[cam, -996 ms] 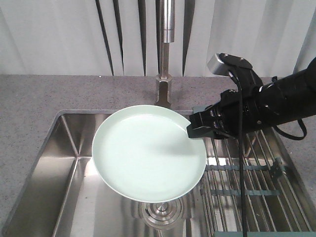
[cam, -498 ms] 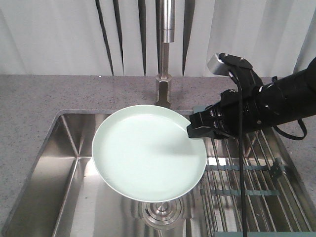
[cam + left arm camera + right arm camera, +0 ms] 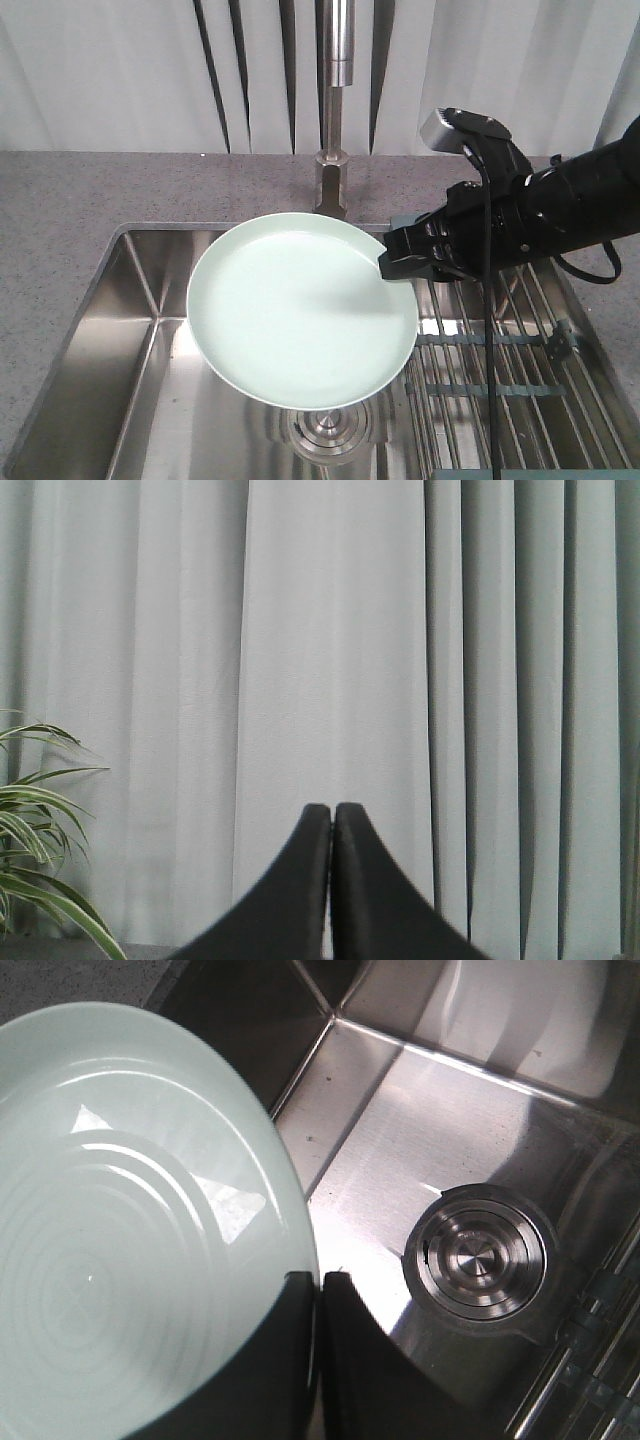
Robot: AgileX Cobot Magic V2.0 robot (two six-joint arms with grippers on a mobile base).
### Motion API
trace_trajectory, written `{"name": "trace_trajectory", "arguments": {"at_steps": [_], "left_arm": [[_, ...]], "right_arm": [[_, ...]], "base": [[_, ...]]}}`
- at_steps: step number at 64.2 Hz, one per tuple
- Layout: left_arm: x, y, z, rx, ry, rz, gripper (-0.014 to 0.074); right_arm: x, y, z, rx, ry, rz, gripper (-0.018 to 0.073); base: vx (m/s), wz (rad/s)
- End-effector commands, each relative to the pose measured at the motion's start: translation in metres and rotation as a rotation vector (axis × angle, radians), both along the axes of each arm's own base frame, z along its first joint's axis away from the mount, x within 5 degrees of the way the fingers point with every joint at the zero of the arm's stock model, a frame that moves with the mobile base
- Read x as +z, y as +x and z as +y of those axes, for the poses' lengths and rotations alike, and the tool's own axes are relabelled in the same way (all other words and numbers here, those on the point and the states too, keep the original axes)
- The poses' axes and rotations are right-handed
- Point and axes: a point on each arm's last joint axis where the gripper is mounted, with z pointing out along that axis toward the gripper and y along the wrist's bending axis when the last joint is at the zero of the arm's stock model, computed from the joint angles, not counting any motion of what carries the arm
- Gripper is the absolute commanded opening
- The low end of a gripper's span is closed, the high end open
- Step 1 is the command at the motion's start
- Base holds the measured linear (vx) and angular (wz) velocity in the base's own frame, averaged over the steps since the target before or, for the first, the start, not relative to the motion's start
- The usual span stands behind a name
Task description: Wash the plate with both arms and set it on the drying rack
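Observation:
The pale mint-green plate (image 3: pixel 300 308) hangs nearly level above the steel sink, below the tap. My right gripper (image 3: pixel 385 268) is shut on its right rim, reaching in from the right. In the right wrist view the plate (image 3: pixel 120 1220) fills the left half, and the right gripper (image 3: pixel 317 1285) pinches its edge between two black fingers. The drying rack (image 3: pixel 500 370) of steel rods lies over the sink's right side, under the right arm. My left gripper (image 3: pixel 332 815) is shut on nothing and faces a pale curtain; it does not show in the front view.
The tap column (image 3: pixel 335 110) rises behind the plate at the counter's back. The sink basin (image 3: pixel 120 360) drops away at left, its drain (image 3: pixel 478 1265) below the plate's near edge. Grey speckled counter (image 3: pixel 80 200) surrounds the sink. A striped houseplant (image 3: pixel 35 830) stands near the left gripper.

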Motion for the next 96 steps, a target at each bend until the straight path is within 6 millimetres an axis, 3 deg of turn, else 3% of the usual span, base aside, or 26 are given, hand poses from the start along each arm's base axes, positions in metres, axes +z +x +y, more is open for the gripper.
{"name": "trace_trajectory", "arguments": {"at_steps": [1,10,15,30,58,68,87,96], "left_arm": [[0.031,0.011,0.0,-0.002,-0.007,0.026,-0.0007],[0.048,0.035,0.001,-0.003,-0.01,0.159,-0.0007],[0.046,0.054,0.001,-0.003,-0.012,0.251,-0.0007],[0.015,0.108,0.002,-0.004,-0.019,0.541,-0.0007],[-0.031,0.171,0.004,-0.003,-0.03,0.815,0.0015],[-0.038,0.192,0.004,-0.003,-0.028,0.891,0.014],[-0.034,0.22,0.002,-0.055,0.082,0.945,0.0556],[-0.031,0.229,-0.005,-0.148,0.152,0.944,0.0619]], "right_arm": [[0.02,-0.003,-0.001,-0.019,0.057,-0.068,-0.0007],[0.02,-0.003,-0.001,-0.019,0.057,-0.068,-0.0007],[0.02,-0.003,-0.001,-0.019,0.057,-0.068,-0.0007],[0.02,-0.003,-0.001,-0.019,0.057,-0.068,-0.0007],[0.02,-0.003,-0.001,-0.019,0.057,-0.068,-0.0007],[0.02,-0.003,-0.001,-0.019,0.057,-0.068,-0.0007],[0.02,-0.003,-0.001,-0.019,0.057,-0.068,-0.0007],[0.02,-0.003,-0.001,-0.019,0.057,-0.067,-0.0007]], "base": [[0.0,0.0],[0.0,0.0],[0.0,0.0],[0.0,0.0],[0.0,0.0],[0.0,0.0],[0.0,0.0],[0.0,0.0]]}}
